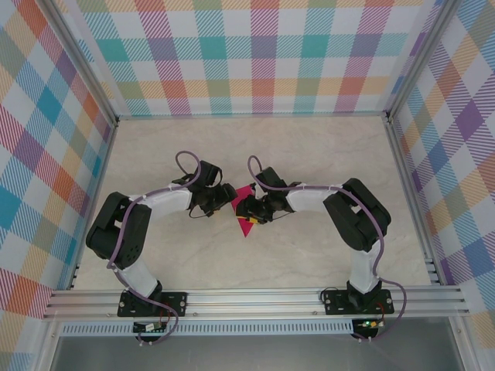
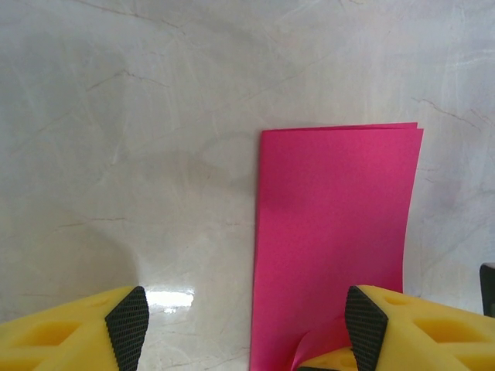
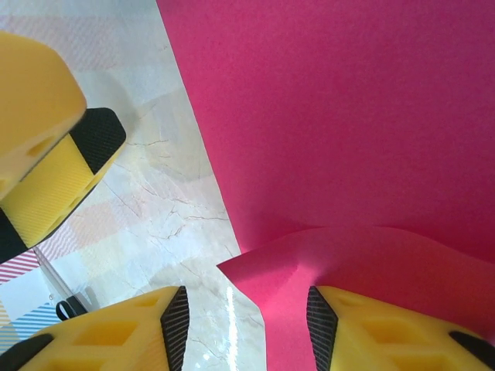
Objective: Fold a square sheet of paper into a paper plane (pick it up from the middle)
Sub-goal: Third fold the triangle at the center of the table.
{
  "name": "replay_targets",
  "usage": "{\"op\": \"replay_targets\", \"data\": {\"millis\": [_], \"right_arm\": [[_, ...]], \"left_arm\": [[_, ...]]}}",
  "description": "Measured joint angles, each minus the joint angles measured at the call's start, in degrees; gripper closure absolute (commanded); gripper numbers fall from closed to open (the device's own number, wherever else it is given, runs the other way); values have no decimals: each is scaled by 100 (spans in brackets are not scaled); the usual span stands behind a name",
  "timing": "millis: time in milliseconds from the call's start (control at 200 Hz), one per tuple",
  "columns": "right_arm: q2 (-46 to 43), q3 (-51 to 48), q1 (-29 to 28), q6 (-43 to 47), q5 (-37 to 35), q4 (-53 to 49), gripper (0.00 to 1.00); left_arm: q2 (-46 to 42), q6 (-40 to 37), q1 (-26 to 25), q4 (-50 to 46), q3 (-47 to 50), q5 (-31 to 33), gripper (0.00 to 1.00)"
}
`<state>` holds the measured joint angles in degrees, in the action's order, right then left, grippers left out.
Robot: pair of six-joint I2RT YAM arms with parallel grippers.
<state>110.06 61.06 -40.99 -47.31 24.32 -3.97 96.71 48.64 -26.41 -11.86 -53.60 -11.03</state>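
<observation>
Here, the square sheet of paper, folded, lies on the counter between both claws, long axis twelve to six o'clock. Left claw open, sheet toward one o'clock; right claw nearer, jaws parted beside a raised flap.

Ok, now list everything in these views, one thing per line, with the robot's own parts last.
square sheet of paper: one, magenta-pink, folded, lying on the table between the two grippers
table: one, pale marble pattern, under everything
walls: three, multicoloured plaid, at the left, back and right
frame rail: one, silver metal, along the near edge
arms: two, black and white, bases on the rail
left gripper: one, yellow fingers with black pads, open, at the paper's left side
right gripper: one, same colours, open, at the paper's right side
</observation>
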Motion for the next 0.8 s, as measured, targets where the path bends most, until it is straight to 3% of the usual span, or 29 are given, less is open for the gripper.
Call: {"op": "replay_targets", "data": {"millis": [230, 480, 620, 800], "right_arm": [[-4, -66, 2, 7, -92, 7, 69], [-7, -116, 0, 31, -280, -90, 92], [-9, -116, 7, 28, -299, -120, 95], [-15, -116, 4, 28, -321, -138, 95]], "left_arm": [[-87, 0, 0, 120, 138, -216, 38], [-116, 46, -59, 225, 216, -487, 66], [-133, 44, -175, 326, 216, -608, 82], [-133, 48, -439, 295, 221, -645, 87]]}}
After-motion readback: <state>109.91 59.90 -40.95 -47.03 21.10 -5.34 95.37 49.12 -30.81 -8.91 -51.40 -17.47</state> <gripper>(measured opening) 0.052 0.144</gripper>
